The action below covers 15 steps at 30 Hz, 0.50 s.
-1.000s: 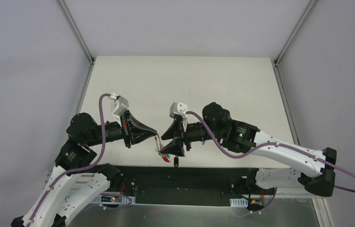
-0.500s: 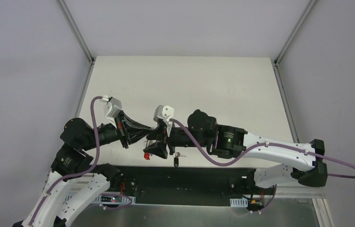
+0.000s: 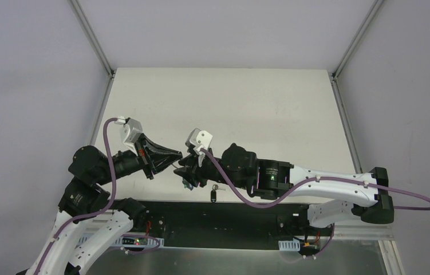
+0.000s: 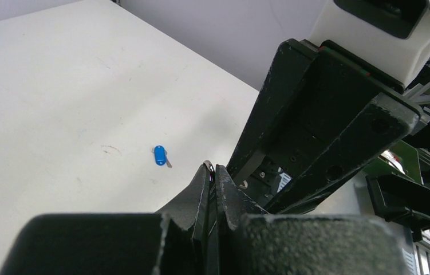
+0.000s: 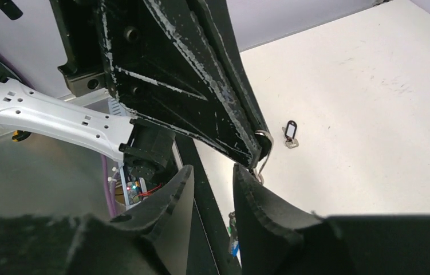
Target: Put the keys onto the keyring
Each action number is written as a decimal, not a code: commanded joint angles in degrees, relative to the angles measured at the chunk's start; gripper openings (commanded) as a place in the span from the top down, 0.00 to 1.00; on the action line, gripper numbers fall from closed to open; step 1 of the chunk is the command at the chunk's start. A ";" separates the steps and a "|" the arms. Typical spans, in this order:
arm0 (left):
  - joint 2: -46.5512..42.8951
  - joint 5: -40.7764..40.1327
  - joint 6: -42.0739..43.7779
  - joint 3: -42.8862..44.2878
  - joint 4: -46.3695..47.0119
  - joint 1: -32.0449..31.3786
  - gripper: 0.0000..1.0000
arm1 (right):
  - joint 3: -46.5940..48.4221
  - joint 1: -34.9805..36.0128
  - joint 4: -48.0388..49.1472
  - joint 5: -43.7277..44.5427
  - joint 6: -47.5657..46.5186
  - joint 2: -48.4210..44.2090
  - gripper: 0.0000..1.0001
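Note:
My left gripper (image 4: 213,168) is shut on the thin silver keyring (image 4: 208,164), which pokes out at its tip. In the right wrist view the keyring (image 5: 265,150) hangs from the left fingers (image 5: 201,97), just beside my right gripper (image 5: 212,172). That gripper's jaws stand apart with nothing held between them. From above, the two grippers (image 3: 177,154) (image 3: 185,169) meet tip to tip near the front edge. The blue-capped key (image 4: 160,155) lies flat on the table. The black-headed key (image 5: 290,129) (image 3: 213,195) also lies on the table, right of the grippers.
A short chain with coloured tags (image 5: 233,240) dangles below the ring, seen through the gap of my right jaws. The black base rail (image 3: 235,220) runs along the table's front edge under both arms. The white tabletop (image 3: 247,109) stretches behind them.
Both arms have shifted left. My right gripper has moved up to the left gripper's tip and its jaws have narrowed. The hanging bunch is now partly hidden from above.

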 commanded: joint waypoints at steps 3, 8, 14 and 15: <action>-1.34 3.54 -0.84 3.38 2.30 -0.04 1.00 | 0.05 -0.74 2.59 6.14 -1.81 -1.29 0.79; -1.48 4.87 -1.21 3.28 2.30 -0.04 1.00 | -0.87 -0.76 4.03 4.75 -3.11 -1.96 1.00; -4.27 2.66 -0.47 2.81 0.64 -0.04 0.58 | -3.55 -0.76 4.03 2.18 -2.05 -5.76 1.00; -4.89 1.95 -0.30 2.63 0.35 -0.04 0.51 | -3.99 -0.76 4.02 1.60 -1.69 -6.62 1.00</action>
